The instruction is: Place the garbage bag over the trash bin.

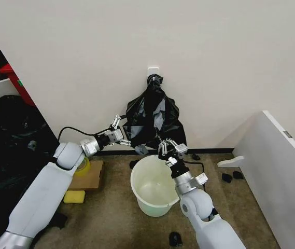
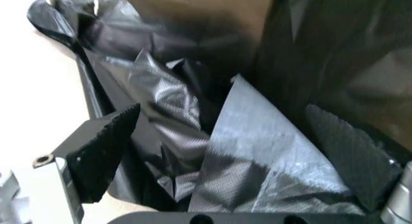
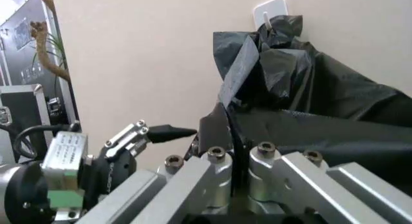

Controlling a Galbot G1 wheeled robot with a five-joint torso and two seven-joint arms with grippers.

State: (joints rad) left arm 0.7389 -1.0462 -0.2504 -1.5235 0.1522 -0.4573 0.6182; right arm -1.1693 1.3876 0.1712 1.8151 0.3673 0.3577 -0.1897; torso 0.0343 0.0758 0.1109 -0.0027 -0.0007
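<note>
Yellow sponge [image 1: 74, 196] and a cardboard box [image 1: 89, 176] lie on the carpet at my far left, under my left arm. My left gripper [image 1: 123, 132] reaches the bag's [image 1: 153, 120] left edge; in the left wrist view its fingers [image 2: 102, 151] stand apart, with black film [image 2: 251, 156] bunched between them — not pinched. The bag hangs from a white wall hook [image 1: 153, 71], its lower folds drooping toward the bin [image 1: 154, 187]. The off-white bin stands on the carpet just below the bag, against the wall, mouth up, no bag over its rim. My right gripper [image 1: 170, 149] sits at the bin's far rim, at the bag's bottom edge — in the right wrist view its fingers [image 3: 215, 159] are pressed together on a fold of bag [image 3: 302, 98]. A white panel [image 1: 279, 161] leans at far right.
</note>
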